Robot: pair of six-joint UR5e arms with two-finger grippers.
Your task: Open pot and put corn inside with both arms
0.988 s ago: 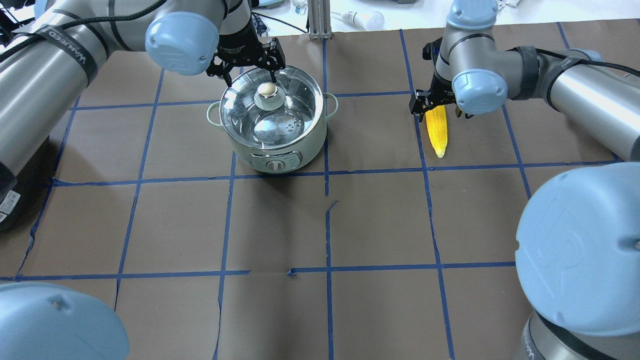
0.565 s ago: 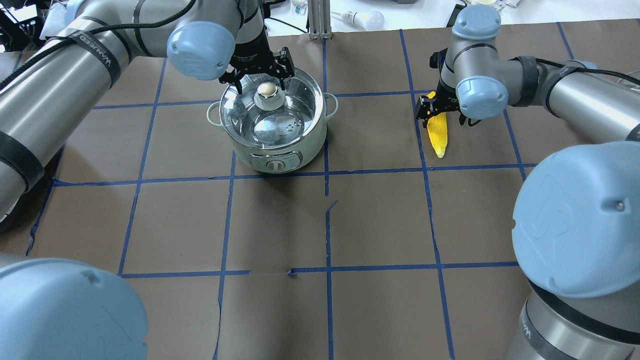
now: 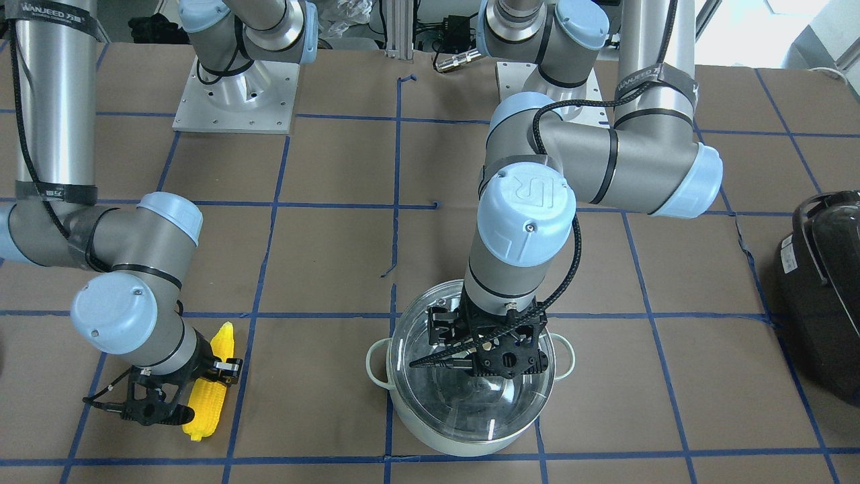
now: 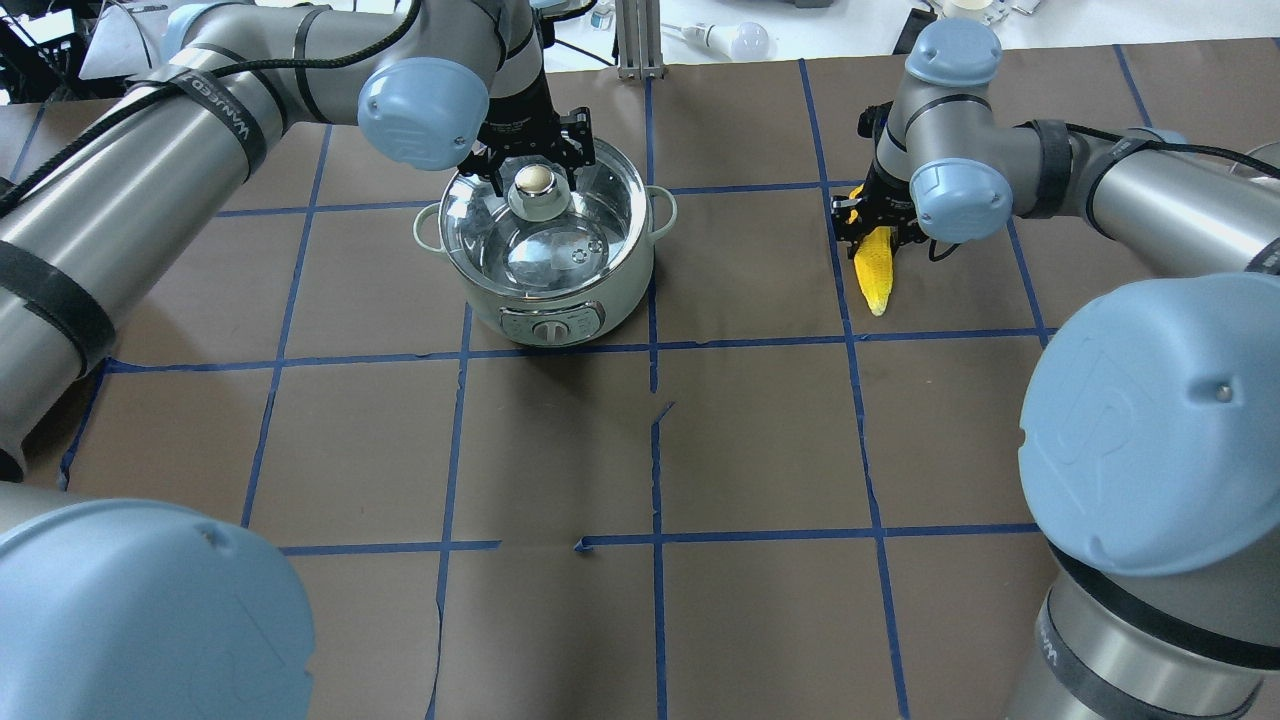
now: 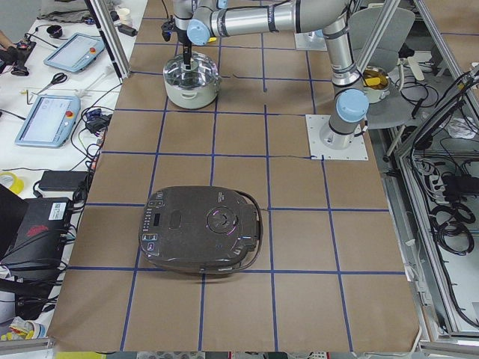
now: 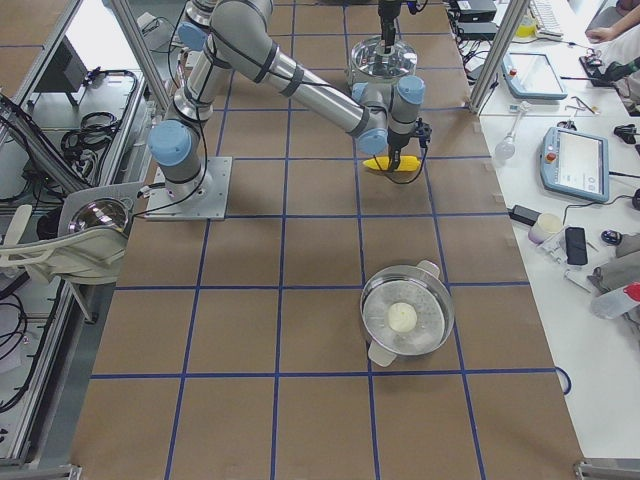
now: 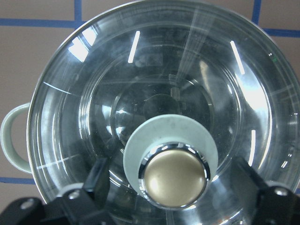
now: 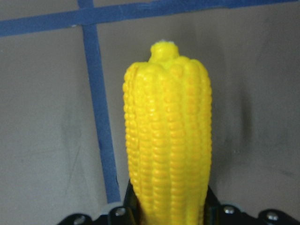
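Note:
The pale green pot [image 4: 556, 296] stands at the back left of centre with its glass lid [image 7: 154, 84] on. My left gripper [image 4: 535, 170] is open, its fingers [image 7: 99, 180] on either side of the brassy knob [image 7: 174, 179] without touching it. It also shows over the pot [image 3: 463, 444] in the front-facing view [image 3: 487, 356]. The yellow corn [image 4: 877, 272] lies on the table at the back right. My right gripper [image 4: 880, 228] is closing around its middle; the cob [image 8: 166, 140] points away from the wrist camera.
A large black appliance [image 5: 202, 228] sits at the table's left end, also seen at the front-facing view's right edge [image 3: 826, 289]. A steel steamer dish [image 6: 405, 320] with a white lump lies towards the right end. Blue tape lines grid the brown table.
My left gripper has come down until it straddles the knob. My right gripper has come down over the corn and its fingers have narrowed onto it.

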